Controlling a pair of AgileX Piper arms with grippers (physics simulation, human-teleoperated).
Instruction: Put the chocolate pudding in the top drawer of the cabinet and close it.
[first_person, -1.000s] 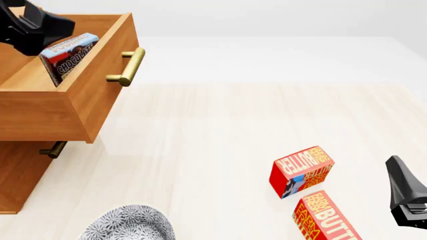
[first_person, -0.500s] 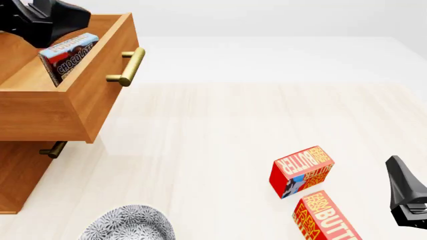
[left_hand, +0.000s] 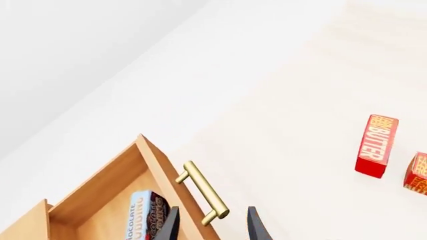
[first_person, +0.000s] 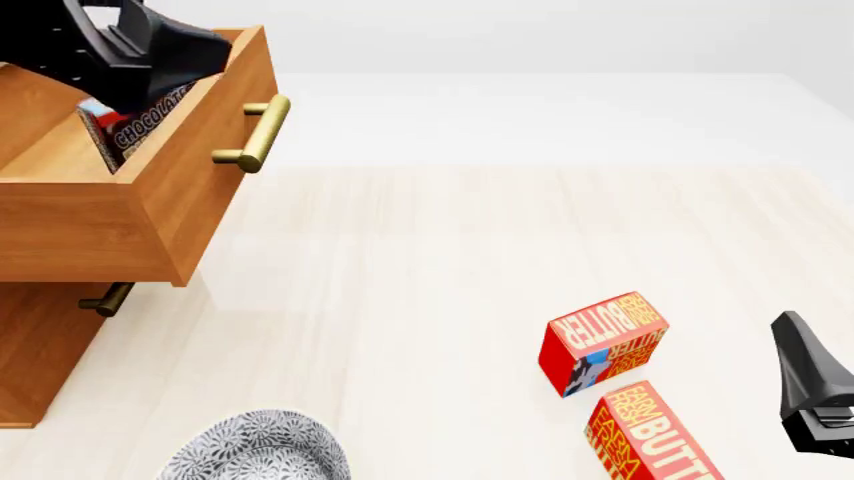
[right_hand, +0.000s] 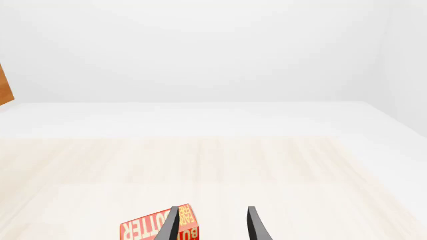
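Chocolate pudding (first_person: 144, 128) on edge in top drawer (first_person: 160, 200), tilted, long axis toward the front.

The left gripper (left_hand: 210, 226) shows two dark fingertips spread apart, straddling the near end of the brass bar handle (left_hand: 203, 192) without touching it. The top drawer (left_hand: 110, 192) stands open, and the chocolate pudding (left_hand: 147, 220) leans on edge inside against its front wall. Two red butter boxes (left_hand: 377, 146) sit close together on the pale table (left_hand: 300, 125).
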